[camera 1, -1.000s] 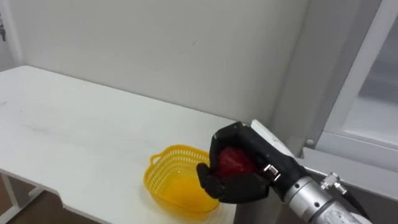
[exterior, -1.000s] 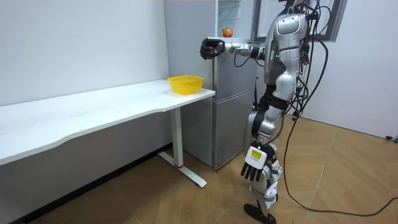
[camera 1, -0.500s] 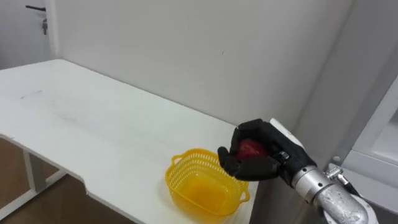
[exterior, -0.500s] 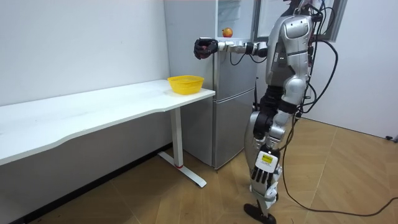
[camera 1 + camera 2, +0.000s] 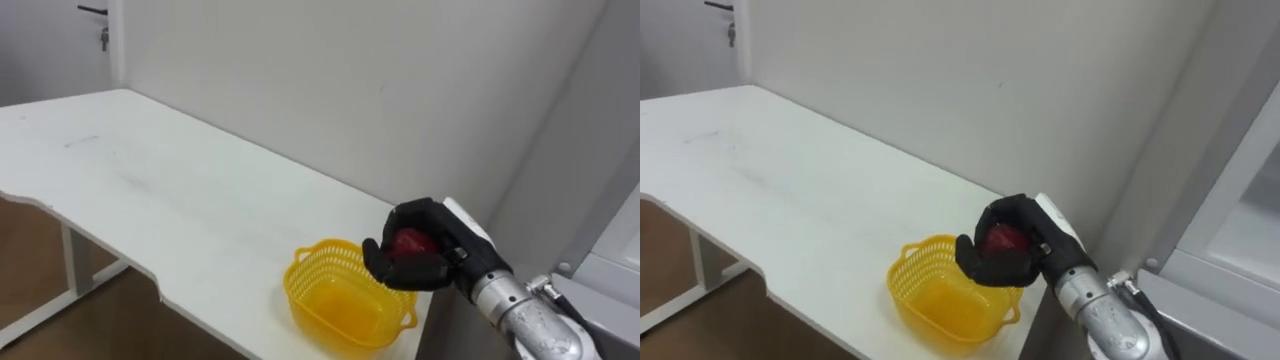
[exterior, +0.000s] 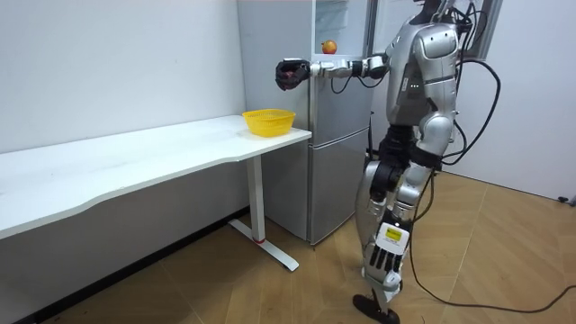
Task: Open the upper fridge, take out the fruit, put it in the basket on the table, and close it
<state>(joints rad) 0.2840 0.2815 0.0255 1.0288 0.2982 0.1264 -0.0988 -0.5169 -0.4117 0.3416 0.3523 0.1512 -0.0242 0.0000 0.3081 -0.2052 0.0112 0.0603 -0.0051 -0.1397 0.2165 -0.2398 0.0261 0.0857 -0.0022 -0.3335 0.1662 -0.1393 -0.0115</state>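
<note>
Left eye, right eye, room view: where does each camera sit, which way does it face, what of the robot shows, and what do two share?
Left eye view: on the head, looking down at the table and yellow basket; right hand curled round a red fruit.
Right eye view: beside it, sharing the same scene.
Room view: across the room, facing table and fridge; whole robot, left hand hanging open.

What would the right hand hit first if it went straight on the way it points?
Probably nothing close. The right hand, shut on a red fruit, points level in the room view, well above the yellow basket and the white table. Farther on it might meet the wall, but depth is unclear.
</note>
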